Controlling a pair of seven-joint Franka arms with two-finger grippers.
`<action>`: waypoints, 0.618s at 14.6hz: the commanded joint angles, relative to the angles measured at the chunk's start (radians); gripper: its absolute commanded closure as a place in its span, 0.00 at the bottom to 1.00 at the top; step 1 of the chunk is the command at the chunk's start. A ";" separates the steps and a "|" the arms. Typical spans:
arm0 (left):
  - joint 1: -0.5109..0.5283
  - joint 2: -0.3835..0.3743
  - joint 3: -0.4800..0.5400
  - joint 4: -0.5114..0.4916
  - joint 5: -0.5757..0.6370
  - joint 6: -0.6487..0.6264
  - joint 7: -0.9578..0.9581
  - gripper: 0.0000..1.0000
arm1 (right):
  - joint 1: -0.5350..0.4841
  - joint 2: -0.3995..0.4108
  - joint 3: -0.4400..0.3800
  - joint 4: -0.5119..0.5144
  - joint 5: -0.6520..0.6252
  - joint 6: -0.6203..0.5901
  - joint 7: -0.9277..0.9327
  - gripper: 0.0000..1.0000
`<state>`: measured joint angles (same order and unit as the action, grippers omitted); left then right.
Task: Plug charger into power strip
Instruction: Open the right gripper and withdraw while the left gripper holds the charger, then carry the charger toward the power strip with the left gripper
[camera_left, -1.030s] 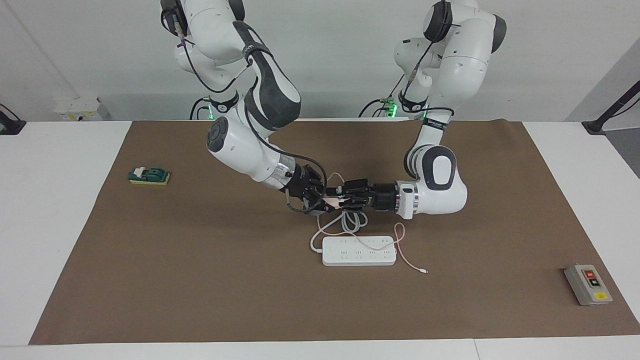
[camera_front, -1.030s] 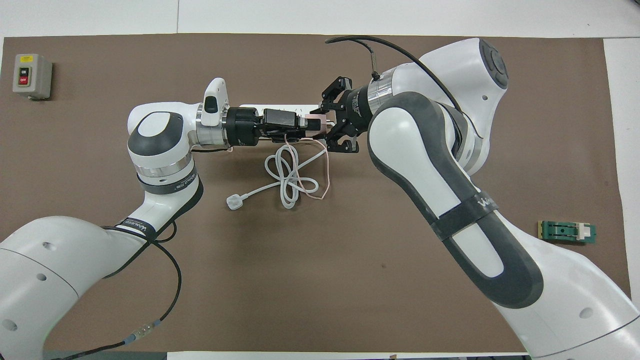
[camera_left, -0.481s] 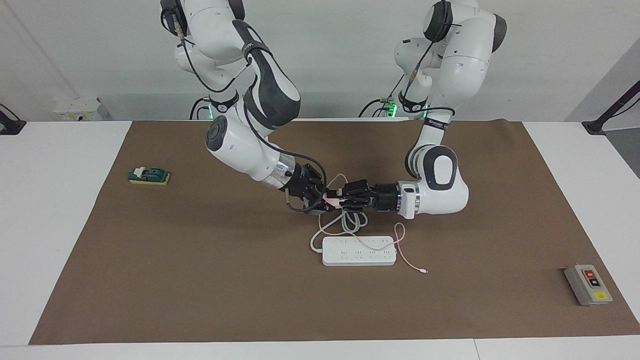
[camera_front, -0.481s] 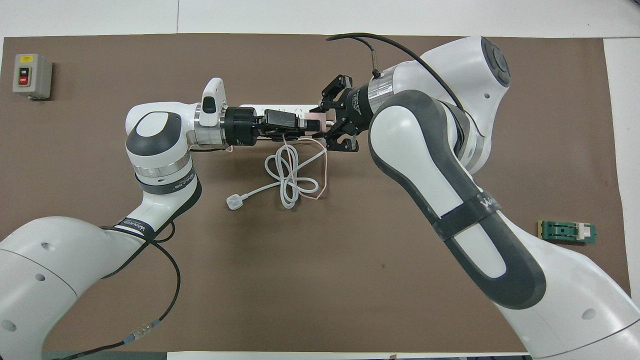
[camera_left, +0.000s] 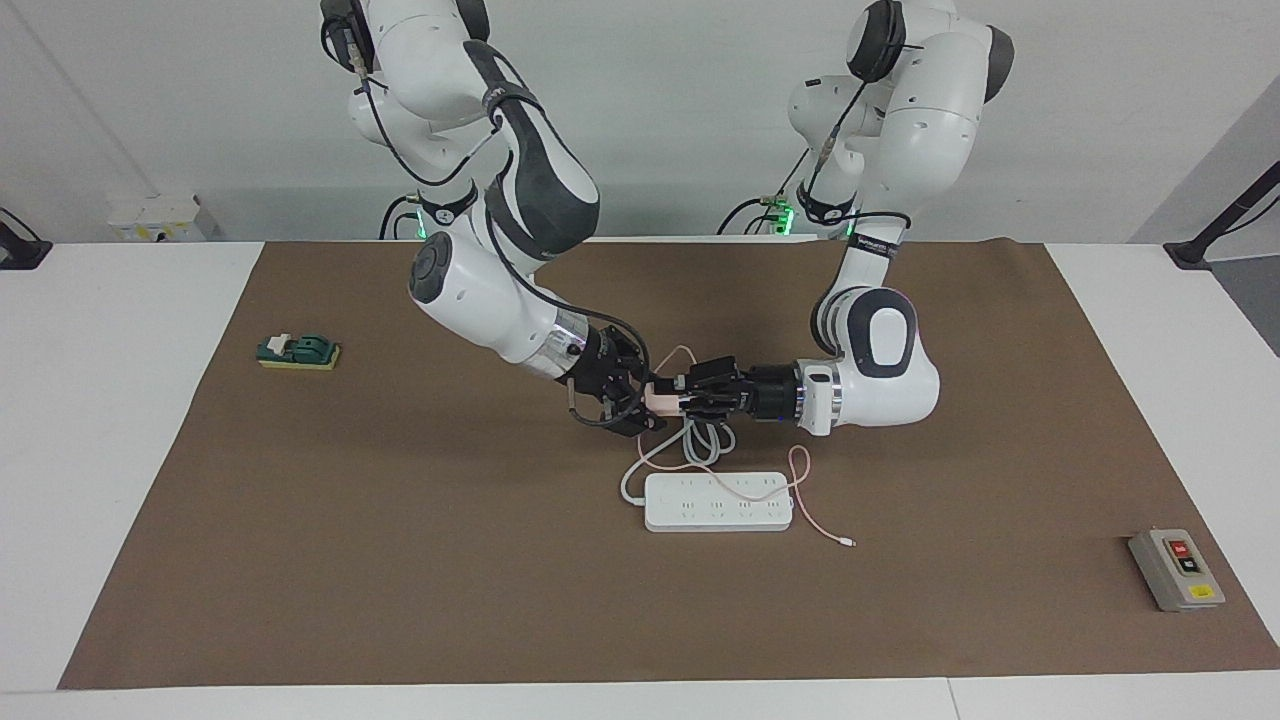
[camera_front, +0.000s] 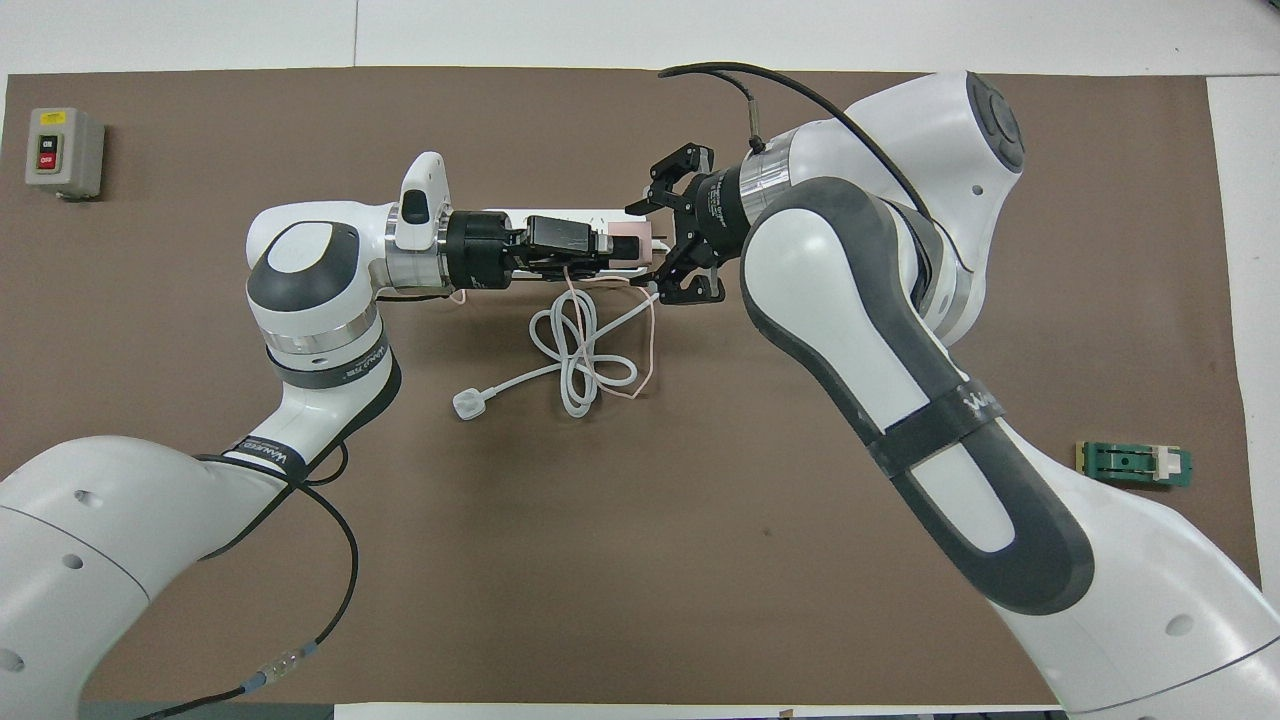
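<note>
End effectors (camera_left: 668, 400) level, tip-to-tip over cord (camera_left: 700, 440)

Pink charger (camera_left: 662, 401); white power strip (camera_left: 717, 503); brown mat (camera_left: 400, 560).

A brown paper mat (camera_left: 350, 560) covered the white table (camera_left: 100, 480). A grey box with red and black buttons (camera_left: 1176, 569) lay at one end of the mat, and a small green block on a yellow base (camera_left: 297, 351) sat at the other end, nearer the robots.
</note>
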<state>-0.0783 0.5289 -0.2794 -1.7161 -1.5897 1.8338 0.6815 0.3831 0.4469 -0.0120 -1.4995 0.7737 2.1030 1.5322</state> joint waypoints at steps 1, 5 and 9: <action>0.000 -0.056 0.012 -0.023 0.019 0.010 -0.033 1.00 | -0.009 0.012 0.001 0.030 0.007 -0.006 0.019 0.00; 0.044 -0.131 0.017 -0.020 0.187 0.010 -0.042 1.00 | -0.049 0.003 -0.006 0.067 0.004 -0.050 0.019 0.00; 0.152 -0.208 0.017 0.004 0.426 -0.030 -0.030 1.00 | -0.139 -0.030 -0.006 0.073 -0.025 -0.093 0.003 0.00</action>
<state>0.0131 0.3834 -0.2629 -1.7046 -1.2821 1.8317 0.6550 0.2926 0.4348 -0.0243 -1.4362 0.7702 2.0488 1.5342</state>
